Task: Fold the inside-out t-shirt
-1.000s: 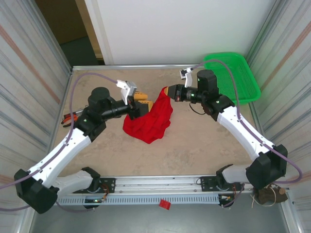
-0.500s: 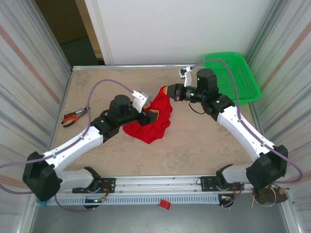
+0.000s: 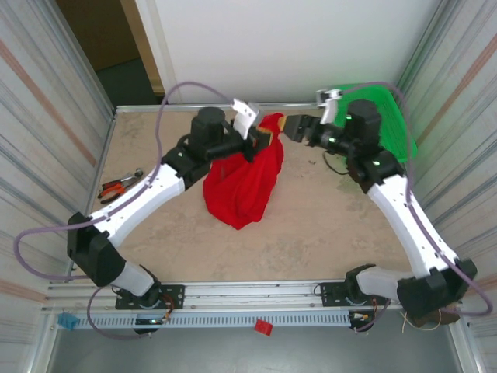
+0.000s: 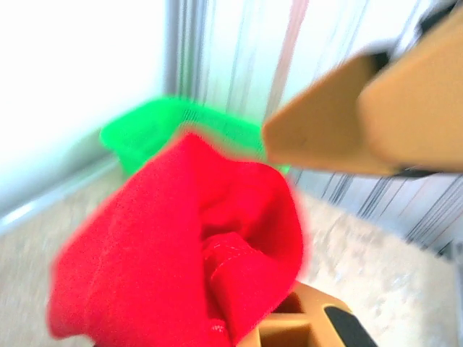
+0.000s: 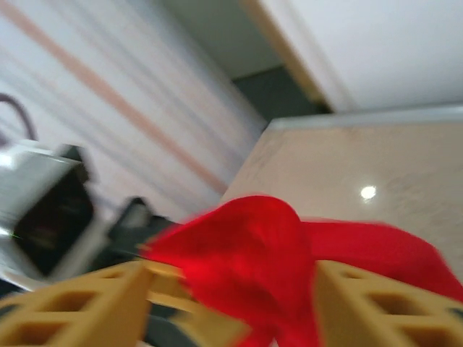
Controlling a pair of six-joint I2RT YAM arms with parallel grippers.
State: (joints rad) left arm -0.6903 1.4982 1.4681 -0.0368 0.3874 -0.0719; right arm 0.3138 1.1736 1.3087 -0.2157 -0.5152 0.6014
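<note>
**Left gripper clamping the shirt, right gripper standing open beside it**

Your left gripper (image 3: 260, 140) is pinching a bunched fold at the top of the inside-out t-shirt (image 3: 245, 183). In the left wrist view the red cloth is crowding the space between the tan fingers (image 4: 325, 137), so you are looking at a firm grasp on the shirt.

Your right gripper (image 3: 291, 126) is pointing at that same top edge from the other side. In the right wrist view its two yellow fingers (image 5: 376, 303) are standing well apart, with a peak of red cloth showing between them. That view is blurred, so you cannot tell whether either finger is touching the fabric.

The shirt is hanging from the left gripper as a crumpled red bundle. Its lower end is resting on the table (image 3: 326, 217), near the middle.

The green mesh basket (image 3: 397, 132) is sitting at the far right corner, behind the right arm and apart from the shirt. A pair of pliers (image 3: 116, 186) is lying near the left edge, well apart from the cloth.
</note>
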